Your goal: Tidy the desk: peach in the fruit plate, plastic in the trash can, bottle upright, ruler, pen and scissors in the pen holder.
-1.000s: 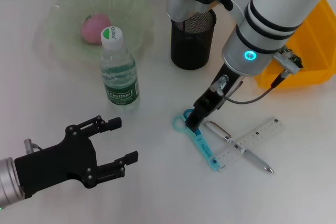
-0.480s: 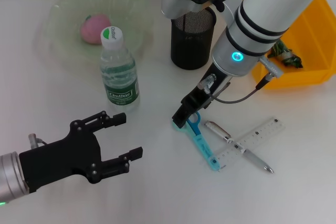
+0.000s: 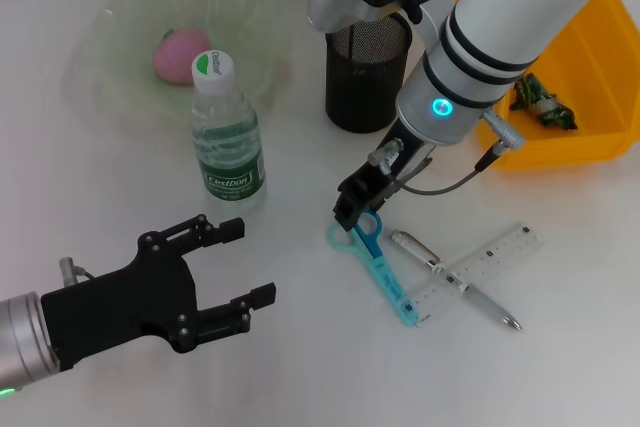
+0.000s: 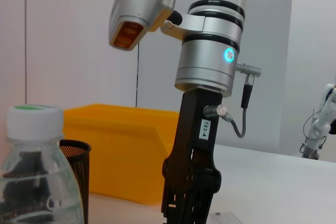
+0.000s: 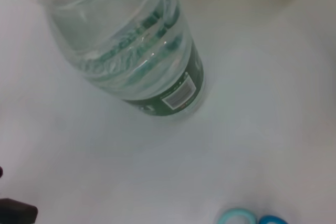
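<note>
The pink peach [image 3: 181,51] lies in the pale green fruit plate [image 3: 120,22]. The bottle [image 3: 227,142] [image 5: 142,45] stands upright in front of the plate. Crumpled plastic [image 3: 541,102] rests in the yellow trash can [image 3: 590,57]. The blue scissors [image 3: 377,261], the silver pen [image 3: 455,282] and the clear ruler [image 3: 482,264] lie crossed on the desk, in front of the black mesh pen holder [image 3: 367,72]. My right gripper [image 3: 352,211] hangs just over the scissors' handles [image 5: 247,217]. My left gripper [image 3: 248,262] stands open and empty at the near left.
The white desk runs bare between the bottle and my left gripper. In the left wrist view the right arm [image 4: 205,77] rises in front of the yellow bin [image 4: 126,150], with the pen holder [image 4: 73,174] beside the bottle [image 4: 37,182].
My right gripper has swung left and now sits over the scissors' handle end. My left gripper has crept a little to the right, still open.
</note>
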`<state>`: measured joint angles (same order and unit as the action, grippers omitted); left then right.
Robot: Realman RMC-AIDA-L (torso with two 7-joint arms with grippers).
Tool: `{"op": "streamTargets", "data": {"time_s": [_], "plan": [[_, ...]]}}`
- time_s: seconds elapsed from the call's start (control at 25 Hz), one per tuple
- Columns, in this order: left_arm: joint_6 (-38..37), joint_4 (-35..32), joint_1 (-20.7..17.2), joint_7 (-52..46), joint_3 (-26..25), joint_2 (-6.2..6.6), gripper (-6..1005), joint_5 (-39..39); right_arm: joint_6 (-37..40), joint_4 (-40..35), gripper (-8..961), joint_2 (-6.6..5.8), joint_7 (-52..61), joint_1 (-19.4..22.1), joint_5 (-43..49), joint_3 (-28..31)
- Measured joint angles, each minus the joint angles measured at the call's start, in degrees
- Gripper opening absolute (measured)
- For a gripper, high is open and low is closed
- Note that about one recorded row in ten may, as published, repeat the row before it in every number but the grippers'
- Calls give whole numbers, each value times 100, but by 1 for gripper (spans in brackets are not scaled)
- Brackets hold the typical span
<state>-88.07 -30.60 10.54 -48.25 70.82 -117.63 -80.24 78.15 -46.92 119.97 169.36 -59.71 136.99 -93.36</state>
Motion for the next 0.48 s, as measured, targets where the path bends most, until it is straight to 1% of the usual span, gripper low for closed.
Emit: {"op": "streamTargets", "data": {"time_s": [0.16,0.4,0.48], "plan": [[0,7,1,0,3,-12,770,0,-157,347,434,0,0,-148,-115,17],[5,10,-13,0,16,-22,770,0,-292,537,261,0,0,-210,-247,-20],[5,10,-19,0,16,-22,770,0,-307,574,263,0,0,-216,-248,-24]]}}
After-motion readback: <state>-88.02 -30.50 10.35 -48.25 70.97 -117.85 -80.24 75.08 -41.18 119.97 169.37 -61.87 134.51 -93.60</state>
